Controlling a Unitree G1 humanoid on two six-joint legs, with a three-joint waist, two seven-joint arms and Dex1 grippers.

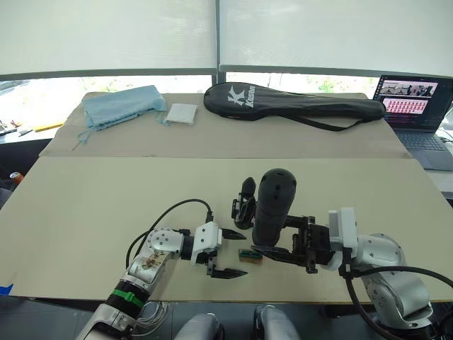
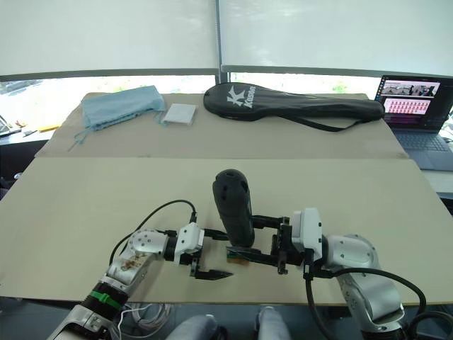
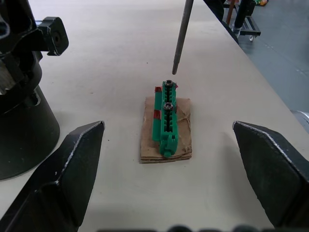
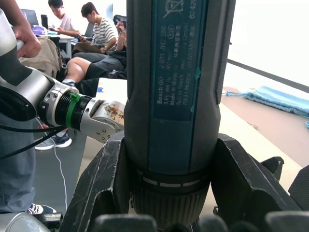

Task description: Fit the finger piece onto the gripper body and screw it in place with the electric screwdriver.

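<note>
Currently the right gripper has its fingers clenched around the thick matte-black electric screwdriver, held upright at centre of the head view, rounded end up. Its thin metal bit hangs just above a small green screw holder, which lies on a scrap of brown card on the beige bench; two screw heads sit in the holder's slots. The left gripper hovers at lower centre, fingers released and spread wide either side of the holder, touching nothing. The black gripper body with its round base stands just left of the screwdriver. I cannot tell where the finger piece is.

Handling judgement: screwdriver looks rigid and fairly heavy, top-heavy when upright; a grip low on the barrel, as now, seems right. Screws are tiny and likely easy to drop; the bit must seat squarely. The gripper body looks stiff, best held by its cylindrical base.
</note>
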